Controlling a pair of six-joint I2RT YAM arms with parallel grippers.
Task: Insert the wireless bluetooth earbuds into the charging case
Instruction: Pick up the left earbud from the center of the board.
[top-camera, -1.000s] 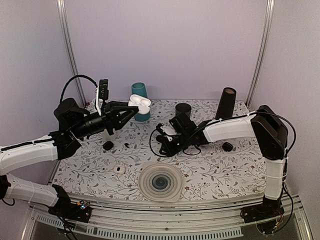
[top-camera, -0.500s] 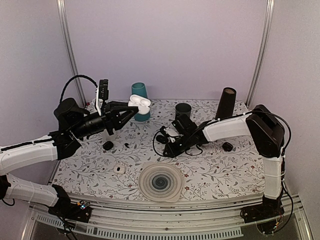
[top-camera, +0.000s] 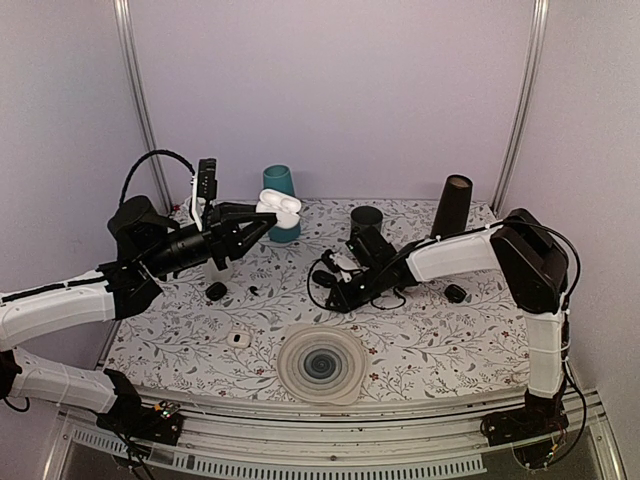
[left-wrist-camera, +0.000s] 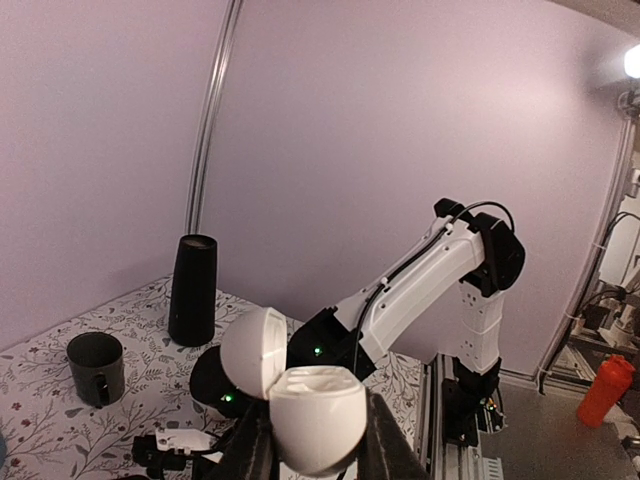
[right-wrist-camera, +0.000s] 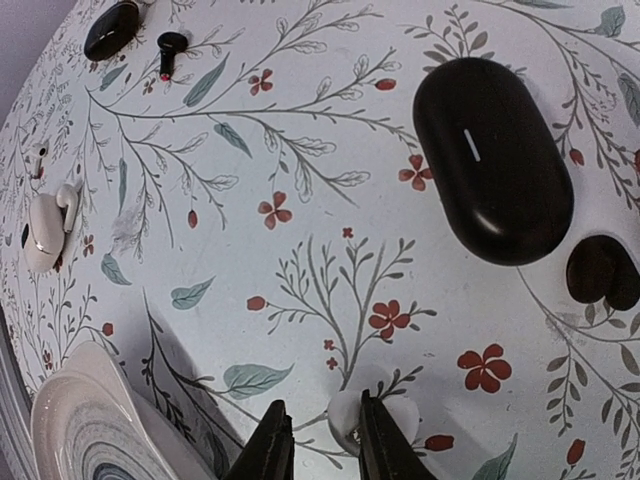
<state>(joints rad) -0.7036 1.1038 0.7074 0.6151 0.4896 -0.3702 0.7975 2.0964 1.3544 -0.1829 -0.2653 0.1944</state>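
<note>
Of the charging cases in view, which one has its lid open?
The white case held up in the left gripper's fingers: its lid is flipped back. The black case lies shut on the table.

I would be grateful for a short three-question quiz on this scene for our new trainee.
1. True or false: the white charging case held up by the left hand has its lid shut.
2. What colour is the earbud at the tip of one finger of the right hand? A black, B white, C teal.
3. Fill in: the closed black case lies on the ____.
Key: 1 false, the lid is open; 2 B; 3 table.
</note>
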